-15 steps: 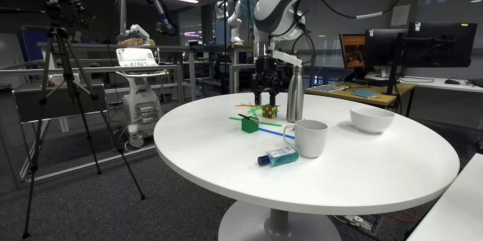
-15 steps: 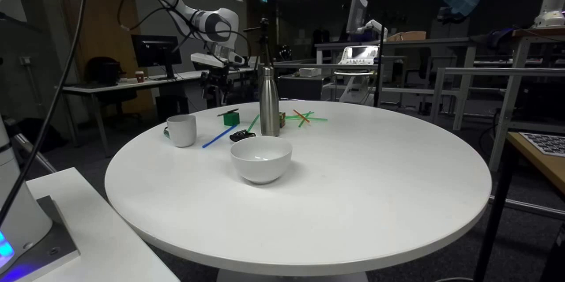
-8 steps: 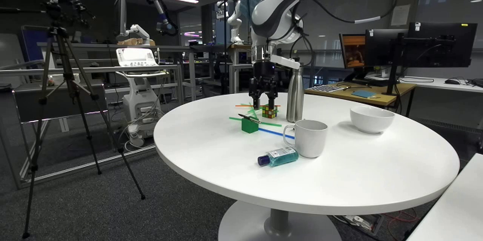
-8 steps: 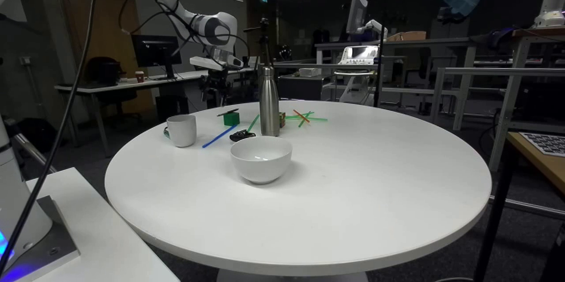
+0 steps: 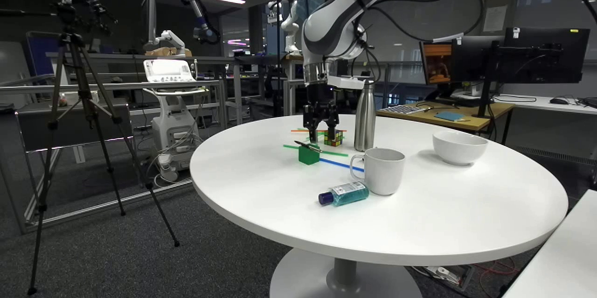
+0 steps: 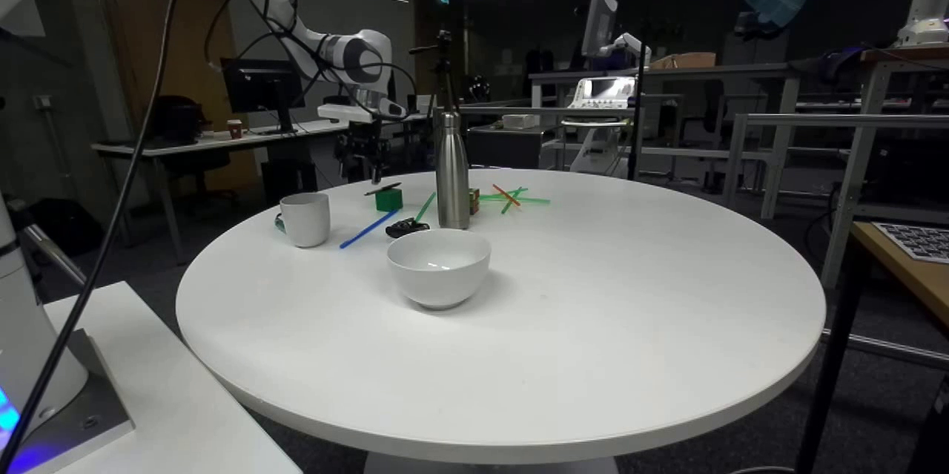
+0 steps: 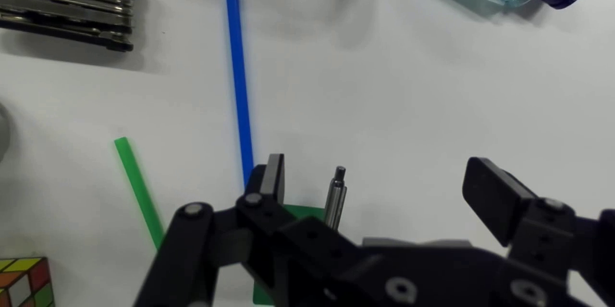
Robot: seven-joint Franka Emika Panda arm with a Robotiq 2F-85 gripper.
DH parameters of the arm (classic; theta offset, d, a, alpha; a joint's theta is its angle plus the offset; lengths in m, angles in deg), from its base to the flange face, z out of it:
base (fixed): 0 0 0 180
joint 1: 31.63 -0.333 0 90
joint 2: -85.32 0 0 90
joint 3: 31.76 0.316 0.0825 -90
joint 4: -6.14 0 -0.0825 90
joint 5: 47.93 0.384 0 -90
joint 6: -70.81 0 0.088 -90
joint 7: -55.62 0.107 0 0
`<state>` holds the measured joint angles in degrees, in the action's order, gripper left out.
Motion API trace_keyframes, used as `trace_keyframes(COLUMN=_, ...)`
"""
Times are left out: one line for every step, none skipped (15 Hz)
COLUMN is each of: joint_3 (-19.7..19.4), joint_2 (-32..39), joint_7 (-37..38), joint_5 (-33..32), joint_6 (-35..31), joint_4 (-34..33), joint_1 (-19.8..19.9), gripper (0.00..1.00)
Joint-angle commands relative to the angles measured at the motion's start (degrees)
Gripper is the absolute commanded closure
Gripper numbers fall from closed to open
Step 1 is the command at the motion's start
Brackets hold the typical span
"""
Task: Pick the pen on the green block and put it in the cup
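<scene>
Wrist view: the Robotiq gripper (image 7: 382, 184) has its fingers spread wide, the silver button end of the pen (image 7: 335, 203) showing between them. In both exterior views the pen lies across the top of the green block (image 5: 308, 155), with a blue drinking straw (image 7: 238, 67) just beside the block. Near these are a Rubik's cube (image 7: 26, 283) and a steel bottle (image 5: 365, 118). Farther out, a white mug (image 5: 384, 171) stands upright beside a blue-capped bottle of turquoise liquid (image 5: 350, 194) on its side; a white bowl (image 5: 459, 148) sits well apart.

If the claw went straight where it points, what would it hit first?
Probably the pen: seen from the wrist, its end shows between the open jaws of the gripper. Depth is unclear; the green block underneath might come first.
</scene>
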<state>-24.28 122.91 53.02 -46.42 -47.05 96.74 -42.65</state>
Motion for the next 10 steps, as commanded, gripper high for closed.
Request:
trace_keyframes(joint_3=-0.70, joint_2=1.98, joint_7=1.69, joint_5=-1.83, joint_6=1.22, joint_4=-3.58, joint_1=-1.05, gripper=0.00)
trace_keyframes(joint_3=-0.64, joint_2=2.28, joint_7=1.69, joint_5=-1.65, joint_6=0.99, joint_4=-3.93, joint_1=-0.98, gripper=0.00)
trace_keyframes(joint_3=-0.61, joint_2=2.35, joint_7=1.60, joint_5=-1.55, joint_6=0.87, joint_4=-4.05, joint_1=-0.88, gripper=0.00)
trace_keyframes(joint_3=-0.58, joint_2=2.28, joint_7=1.58, joint_5=-1.33, joint_6=0.61, joint_4=-4.01, joint_1=-0.73, gripper=0.00)
trace_keyframes(joint_3=-0.61, joint_2=2.13, joint_7=1.61, joint_5=-1.28, joint_6=0.35, joint_4=-3.91, joint_1=-0.67, gripper=0.00)
trace_keyframes(joint_3=-0.63, joint_2=1.81, joint_7=1.62, joint_5=-1.13, joint_6=-0.01, joint_4=-3.67, joint_1=-0.53, gripper=0.00)
trace_keyframes(joint_3=-0.68, joint_2=1.70, joint_7=1.61, joint_5=-1.12, joint_6=-0.27, joint_4=-3.63, joint_1=-0.49, gripper=0.00)
trace_keyframes(joint_3=-0.72, joint_2=1.46, joint_7=1.59, joint_5=-1.08, joint_6=-0.65, joint_4=-3.45, joint_1=-0.44, gripper=0.00)
trace_keyframes(joint_3=-0.74, joint_2=1.45, joint_7=1.58, joint_5=-1.08, joint_6=-0.98, joint_4=-3.45, joint_1=-0.44, gripper=0.00)
trace_keyframes(joint_3=-0.71, joint_2=1.38, joint_7=1.54, joint_5=-1.02, joint_6=-1.63, joint_4=-3.23, joint_1=-0.45, gripper=0.00)
